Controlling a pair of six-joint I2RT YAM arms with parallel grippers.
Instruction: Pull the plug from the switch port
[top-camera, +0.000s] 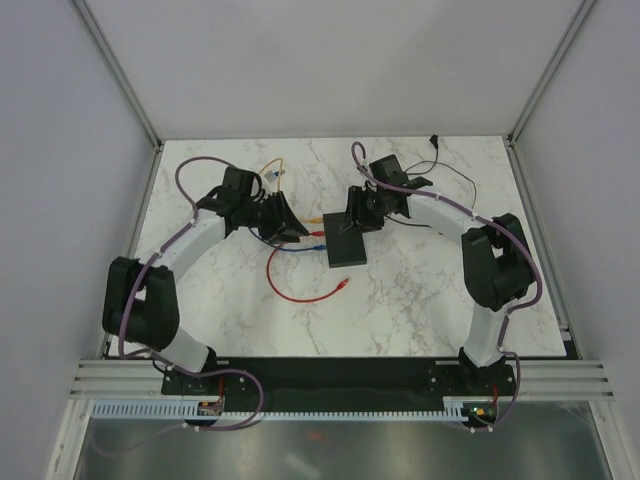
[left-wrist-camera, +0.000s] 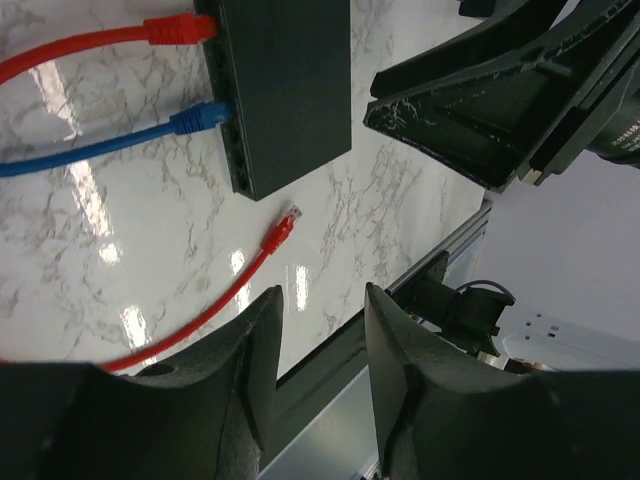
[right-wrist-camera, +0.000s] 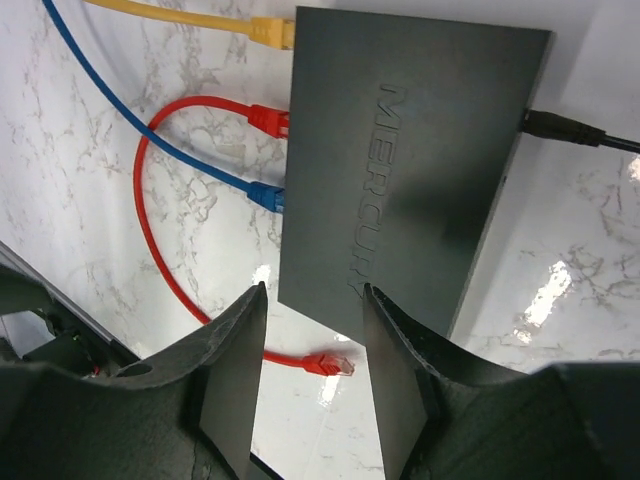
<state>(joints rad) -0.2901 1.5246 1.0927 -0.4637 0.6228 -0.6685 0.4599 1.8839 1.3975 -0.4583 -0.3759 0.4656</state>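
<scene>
The black switch (top-camera: 346, 244) lies flat mid-table. Its left side holds a yellow plug (right-wrist-camera: 270, 32), a red plug (right-wrist-camera: 268, 120) and a blue plug (right-wrist-camera: 265, 193). A loose red plug (right-wrist-camera: 330, 364) rests on the marble by the switch's near corner, at the end of the looping red cable (top-camera: 290, 290). My left gripper (top-camera: 293, 226) hovers just left of the ports, open, nothing between its fingers (left-wrist-camera: 255, 340). My right gripper (top-camera: 361, 214) hangs over the switch's far end, open and empty; in its own view the right gripper (right-wrist-camera: 312, 300) frames the switch's near edge.
A black power lead (right-wrist-camera: 570, 130) leaves the switch's right side and runs to the back right (top-camera: 455, 170). Yellow cable (top-camera: 272, 170) loops at the back, blue cable (top-camera: 290, 248) trails left. Metal frame rail (top-camera: 340, 375) borders the near table edge.
</scene>
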